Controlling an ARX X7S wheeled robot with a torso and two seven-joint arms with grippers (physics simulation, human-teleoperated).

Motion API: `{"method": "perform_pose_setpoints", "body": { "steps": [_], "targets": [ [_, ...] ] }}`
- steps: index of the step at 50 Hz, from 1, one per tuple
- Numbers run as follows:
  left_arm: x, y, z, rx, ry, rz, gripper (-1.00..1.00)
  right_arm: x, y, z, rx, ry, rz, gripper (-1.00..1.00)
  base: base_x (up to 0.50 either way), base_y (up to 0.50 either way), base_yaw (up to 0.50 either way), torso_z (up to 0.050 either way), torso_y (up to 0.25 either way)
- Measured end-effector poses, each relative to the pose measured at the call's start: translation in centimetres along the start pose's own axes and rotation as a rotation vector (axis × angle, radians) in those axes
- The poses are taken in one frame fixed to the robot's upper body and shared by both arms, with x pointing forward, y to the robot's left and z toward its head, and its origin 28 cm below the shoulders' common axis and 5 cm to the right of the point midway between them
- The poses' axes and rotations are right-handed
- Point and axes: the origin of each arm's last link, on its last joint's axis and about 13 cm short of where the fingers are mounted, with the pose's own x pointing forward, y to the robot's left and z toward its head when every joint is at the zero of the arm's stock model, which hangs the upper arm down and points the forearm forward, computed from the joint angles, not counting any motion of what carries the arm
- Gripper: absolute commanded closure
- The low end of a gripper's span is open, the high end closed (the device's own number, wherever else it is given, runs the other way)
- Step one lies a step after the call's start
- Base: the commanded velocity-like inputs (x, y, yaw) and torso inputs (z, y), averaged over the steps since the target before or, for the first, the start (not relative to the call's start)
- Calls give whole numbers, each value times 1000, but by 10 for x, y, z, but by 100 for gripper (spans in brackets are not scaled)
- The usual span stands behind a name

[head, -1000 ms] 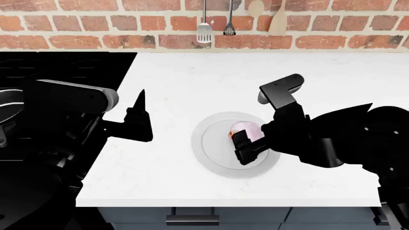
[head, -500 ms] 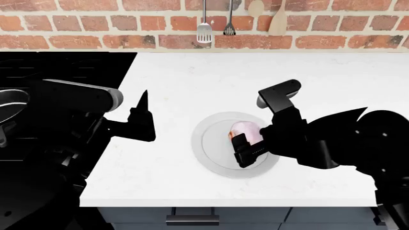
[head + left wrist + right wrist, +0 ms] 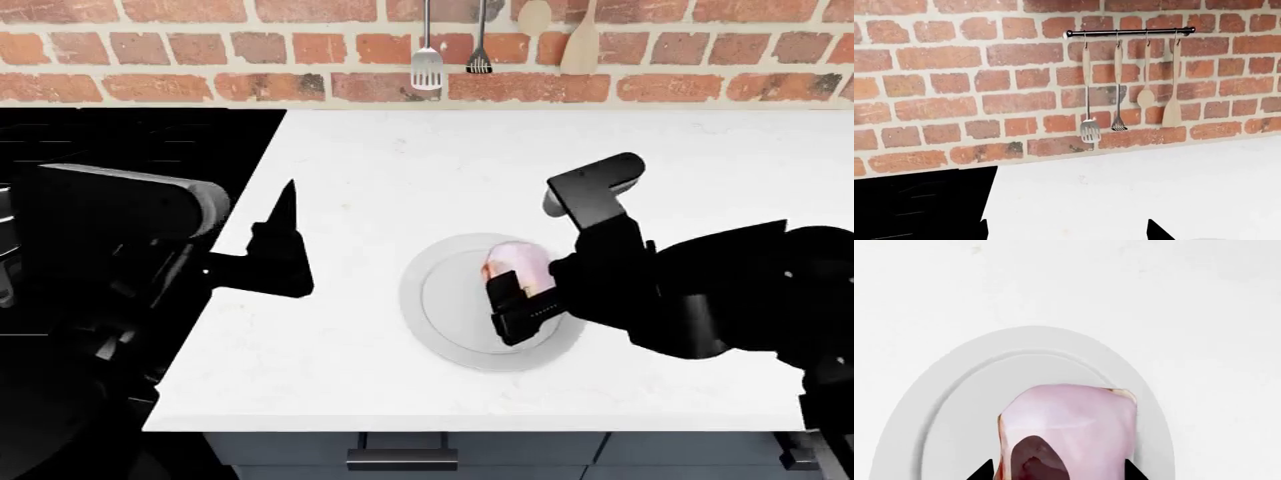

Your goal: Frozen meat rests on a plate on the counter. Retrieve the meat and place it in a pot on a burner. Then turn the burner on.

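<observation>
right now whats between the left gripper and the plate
Only bare white counter. In the head view, nothing sits between the left gripper and the plate, which holds the meat.

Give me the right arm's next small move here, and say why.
Probably lift straight up. The right gripper sits over the plate with a fingertip on either side of the meat, which looks gripped, though contact isn't certain. The meat is above the plate, so it must be raised clear before being carried to the stove.
</observation>
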Motion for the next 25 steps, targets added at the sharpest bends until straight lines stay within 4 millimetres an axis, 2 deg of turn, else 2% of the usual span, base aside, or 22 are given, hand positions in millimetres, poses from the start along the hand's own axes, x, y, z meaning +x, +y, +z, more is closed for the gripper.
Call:
{"method": "perform_pose_setpoints", "body": {
  "steps": [16,25],
  "targets": [
    [-27,0,22,-11,-82,2,-100,-54,17,20,-34,-174,-25,100,0,0,0,0,1],
    [-35,3,31,4,-114,9,-100,-75,18,32,-21,-318,-57,100,0,0,0,0,1]
  ]
}}
